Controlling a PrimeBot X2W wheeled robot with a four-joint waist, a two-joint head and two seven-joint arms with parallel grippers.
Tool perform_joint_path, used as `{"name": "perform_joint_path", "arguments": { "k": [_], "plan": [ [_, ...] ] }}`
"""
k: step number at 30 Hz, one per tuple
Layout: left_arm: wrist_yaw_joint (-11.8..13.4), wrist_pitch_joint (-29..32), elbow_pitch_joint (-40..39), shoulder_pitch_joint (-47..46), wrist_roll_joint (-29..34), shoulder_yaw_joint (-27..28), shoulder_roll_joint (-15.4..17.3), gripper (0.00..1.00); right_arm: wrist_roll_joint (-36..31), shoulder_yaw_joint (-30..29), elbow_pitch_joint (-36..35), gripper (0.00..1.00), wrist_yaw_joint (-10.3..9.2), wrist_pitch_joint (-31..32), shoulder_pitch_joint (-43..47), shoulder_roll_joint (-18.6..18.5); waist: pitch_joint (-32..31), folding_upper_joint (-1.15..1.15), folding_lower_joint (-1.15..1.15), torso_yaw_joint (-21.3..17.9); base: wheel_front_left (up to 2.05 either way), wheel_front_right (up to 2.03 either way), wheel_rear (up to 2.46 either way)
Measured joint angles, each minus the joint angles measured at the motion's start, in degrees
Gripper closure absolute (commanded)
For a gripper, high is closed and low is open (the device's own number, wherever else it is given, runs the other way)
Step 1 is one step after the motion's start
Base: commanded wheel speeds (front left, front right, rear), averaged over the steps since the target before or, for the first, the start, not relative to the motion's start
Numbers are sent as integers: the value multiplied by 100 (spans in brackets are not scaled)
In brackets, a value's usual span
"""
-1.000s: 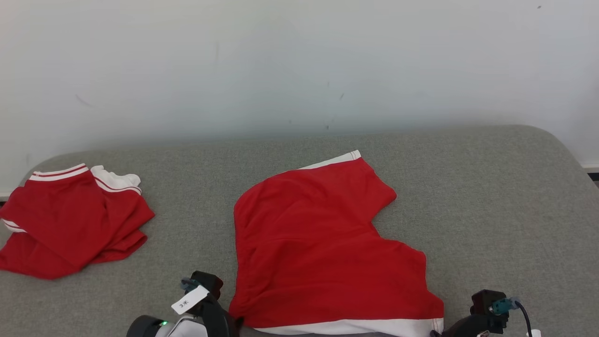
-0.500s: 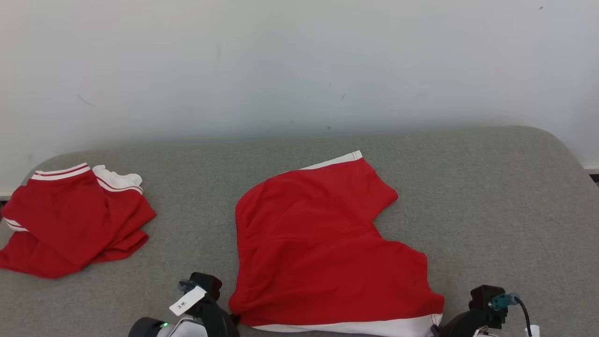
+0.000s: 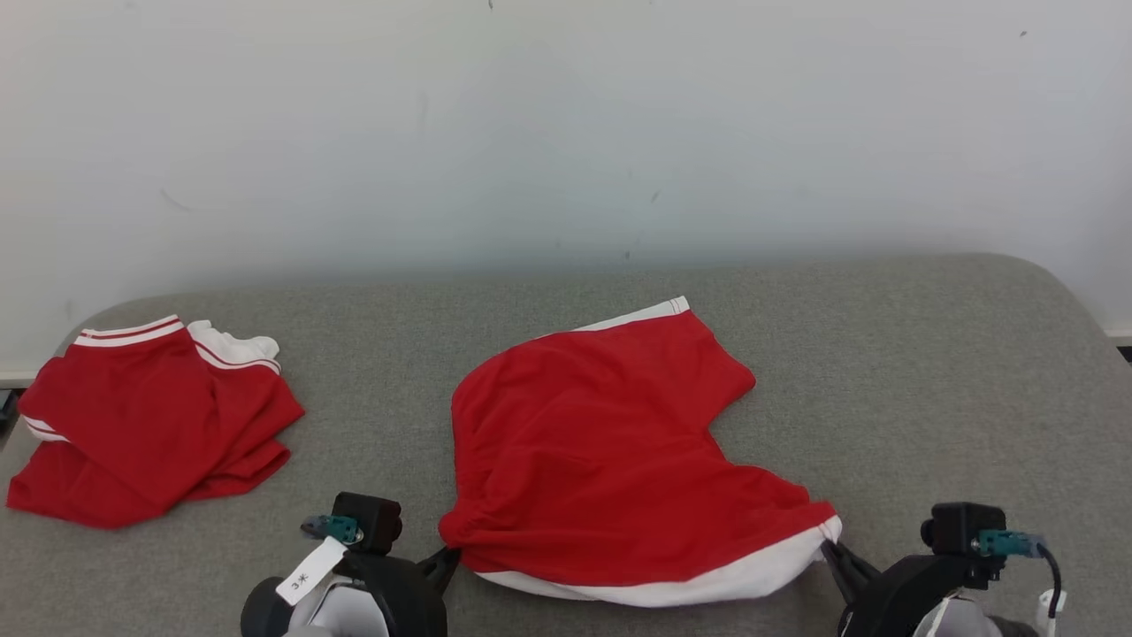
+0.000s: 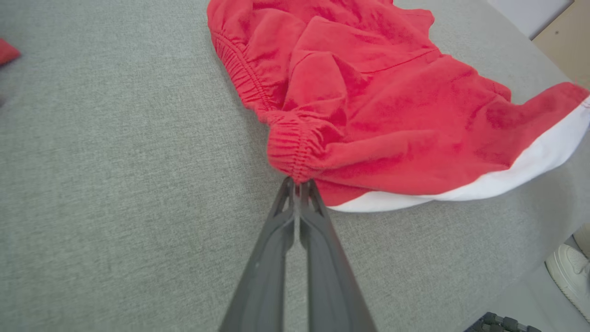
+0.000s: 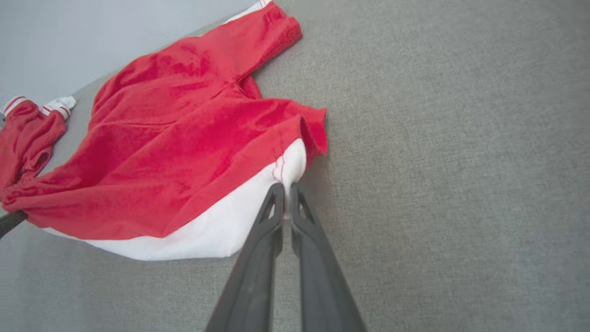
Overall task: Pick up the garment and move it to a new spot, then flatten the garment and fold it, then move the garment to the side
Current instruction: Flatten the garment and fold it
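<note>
The garment point(image 3: 601, 451) is a pair of red shorts with a white band along its near edge, lying on the grey table point(image 3: 929, 372). My left gripper point(image 3: 453, 556) is shut on the garment's near left corner, at the gathered elastic waist point(image 4: 295, 152). My right gripper point(image 3: 829, 541) is shut on its near right corner, on the white band point(image 5: 290, 177). Both near corners are raised off the table, and the cloth between them sags. The far leg with its white hem point(image 3: 641, 315) still rests flat.
A second pair of red shorts point(image 3: 150, 425) with white striped trim lies crumpled at the table's far left. A pale wall point(image 3: 566, 133) stands behind the table. A white shoe point(image 4: 569, 272) shows on the floor beyond the near edge.
Both grippers have shut on the garment's near corners and lifted them; the near edge has bunched and risen. The head camera has tilted, shifting the whole picture downward.
</note>
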Motion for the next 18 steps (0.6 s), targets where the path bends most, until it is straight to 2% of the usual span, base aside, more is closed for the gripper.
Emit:
{"name": "perform_joint_path", "arguments": {
  "k": [4, 9, 18],
  "plan": [
    [74, -58, -218, 97, -64, 102, -2, 100, 62, -105, -365, 100, 26, -49, -87, -48, -25, 0, 0, 14, 0, 0, 0],
    [162, 15, -374, -31, -73, 145, -32, 100, 52, -93, -505, 100, 78, -2, -658, -179, 17, 0, 0, 47, 0, 0, 0],
    [437, 325, -371, -870, -76, 236, -365, 100, -123, 73, -97, 100, 122, 222, -2193, -237, 358, 0, 0, 134, 0, 0, 0]
  ]
}}
